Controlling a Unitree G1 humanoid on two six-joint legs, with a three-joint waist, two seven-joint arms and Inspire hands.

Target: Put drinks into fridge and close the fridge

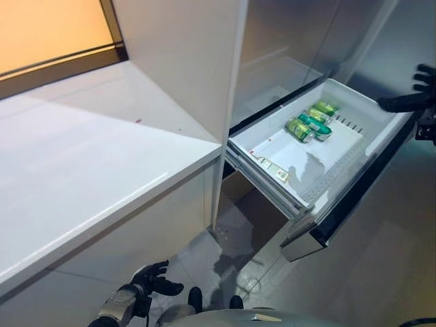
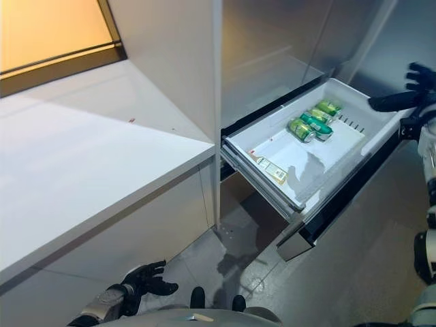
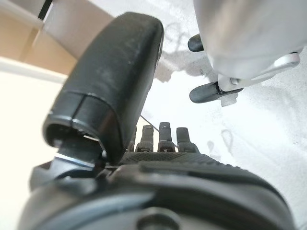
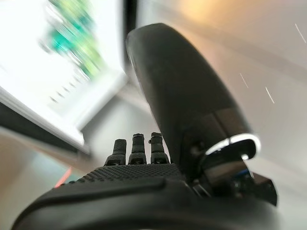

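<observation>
A white worktop (image 1: 82, 170) is seen beside a tall fridge (image 1: 286, 41) whose drawer (image 1: 354, 146) stands pulled out, drinks already inside.

Four green cans (image 1: 311, 120) are laid on their sides, close together, at the back of the drawer's white tray, so the loading step is judged done and the closing step is in hand. The right hand (image 2: 409, 95) is held just beside the drawer's far front corner, fingers straight and nothing held (whether it touches the rim cannot quite be told). The next move is judged to call for a steady push on the drawer front, towards the cabinet. The left hand (image 1: 153, 279) hangs beside the body, open and empty. A small label or card (image 1: 271, 167) lies flat in the tray near the front; nothing is seen blocking the drawer's run.
</observation>
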